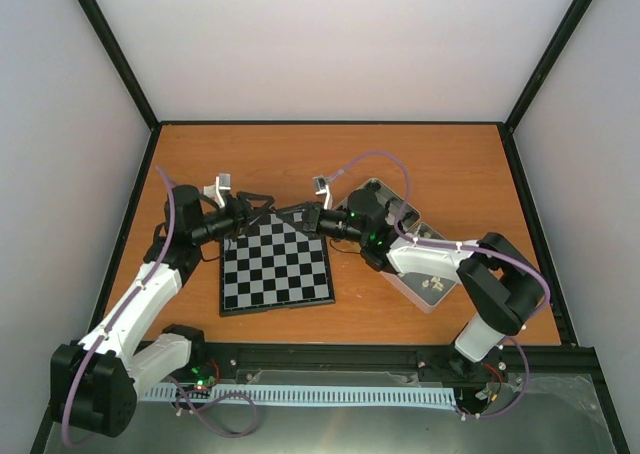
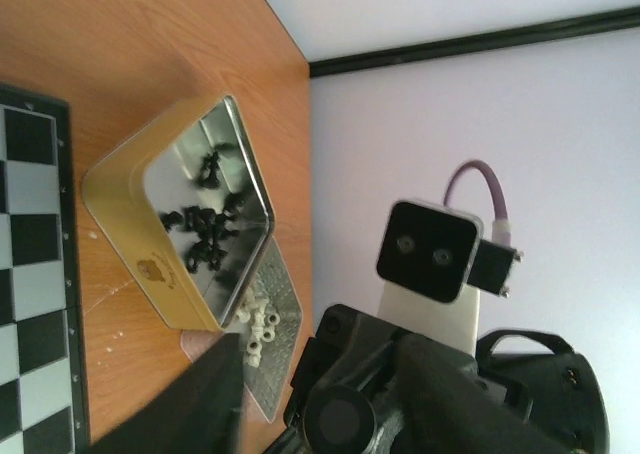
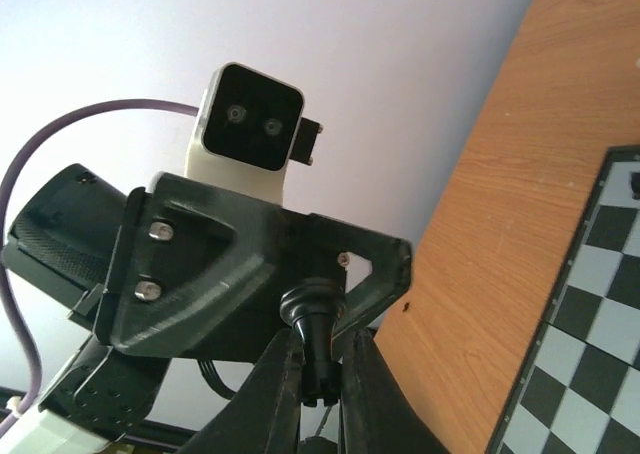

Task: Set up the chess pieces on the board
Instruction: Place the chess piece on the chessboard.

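While right pincer (image 3: pixel 322 362) clamps 1 chess piece (image 3: pixel 313 316), left pincer (image 1: pixel 268 210) is half-hidden, state unclear.

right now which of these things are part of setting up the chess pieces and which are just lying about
For the job:
- board
- black pieces in the open tin
- white pieces in the second tin
- one black piece gripped by the right gripper

Just there:
- the two tins themselves, as containers
- wooden table
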You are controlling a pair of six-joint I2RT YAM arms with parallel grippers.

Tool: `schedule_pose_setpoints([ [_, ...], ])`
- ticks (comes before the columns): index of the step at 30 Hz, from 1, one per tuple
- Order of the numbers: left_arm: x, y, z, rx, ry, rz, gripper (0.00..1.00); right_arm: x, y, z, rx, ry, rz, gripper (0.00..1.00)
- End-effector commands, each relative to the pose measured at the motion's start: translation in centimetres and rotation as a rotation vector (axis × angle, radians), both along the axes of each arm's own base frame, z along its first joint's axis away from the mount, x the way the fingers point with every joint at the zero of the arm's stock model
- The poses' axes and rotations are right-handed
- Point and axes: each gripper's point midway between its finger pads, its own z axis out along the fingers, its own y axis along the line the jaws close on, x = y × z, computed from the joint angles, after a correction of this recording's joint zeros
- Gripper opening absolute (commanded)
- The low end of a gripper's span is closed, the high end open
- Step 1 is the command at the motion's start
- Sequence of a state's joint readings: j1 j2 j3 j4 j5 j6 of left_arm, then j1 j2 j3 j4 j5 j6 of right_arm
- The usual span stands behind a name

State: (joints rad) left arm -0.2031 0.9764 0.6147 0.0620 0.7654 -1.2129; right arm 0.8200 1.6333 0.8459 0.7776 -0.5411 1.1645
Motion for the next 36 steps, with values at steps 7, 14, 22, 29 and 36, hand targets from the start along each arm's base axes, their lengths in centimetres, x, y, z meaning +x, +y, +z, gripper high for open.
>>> schedule_pose_setpoints([
  [7, 2.0, 4.1, -1.7, 0.392, -0.108, 0.168, 0.73, 1.6, -3.1, -5.0, -0.393, 0.023, -0.086, 0.03],
  [14, 2.9, 8.4, -1.2, 0.725, -0.210, 0.279, 0.81, 3.4, -9.1, -11.9, -0.942, 0.082, -0.076, 0.03],
  [22, 3.4, 9.3, -1.2, 0.850, -0.308, 0.272, 0.82, 5.9, -9.7, -14.2, -1.193, 0.075, -0.029, 0.03],
  [29, 3.1, 10.3, -1.5, 0.898, -0.321, 0.307, 0.86, 7.3, -7.7, -16.0, -1.263, 0.073, 0.036, 0.03],
  [36, 2.9, 10.4, -1.5, 0.903, -0.325, 0.309, 0.87, 8.7, -5.7, -16.5, -1.309, 0.041, 0.058, 0.03],
])
